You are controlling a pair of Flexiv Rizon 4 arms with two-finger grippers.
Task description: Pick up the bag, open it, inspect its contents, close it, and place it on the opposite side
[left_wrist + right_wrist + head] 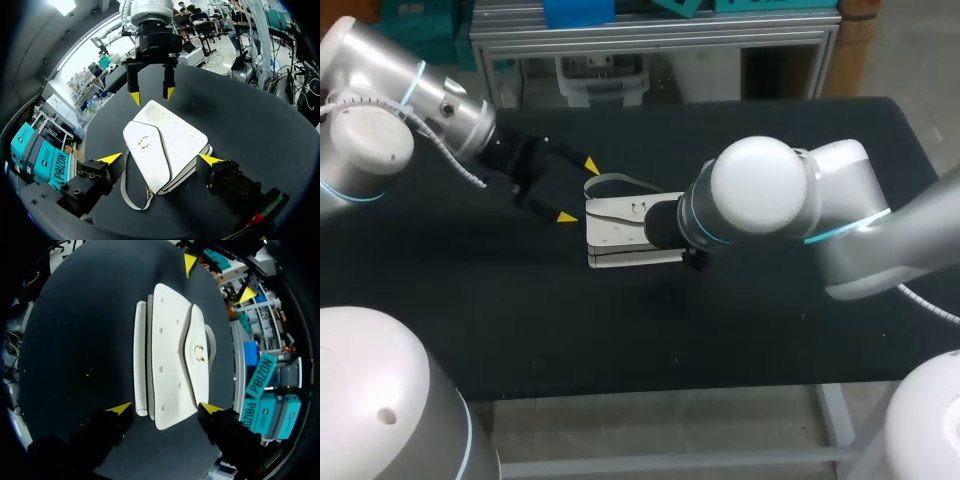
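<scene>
A white flap bag (615, 235) with a gold clasp (143, 142) lies flat and closed in the middle of the black table; its strap (131, 200) loops out at one end. My left gripper (578, 190) is open at the bag's left end. In its own view its fingers straddle that end of the bag (170, 135), not pressing it. My right arm (760, 190) reaches over the bag's right end and hides its fingers from above. In the right wrist view the right gripper (165, 408) is open, with the end of the bag (170, 340) between its tips.
The black table (770, 330) has bare surface in front of the bag and on both sides. My two grippers face each other across the bag: the right gripper (151, 95) shows beyond the bag, and the left gripper (218, 278) shows past its far end.
</scene>
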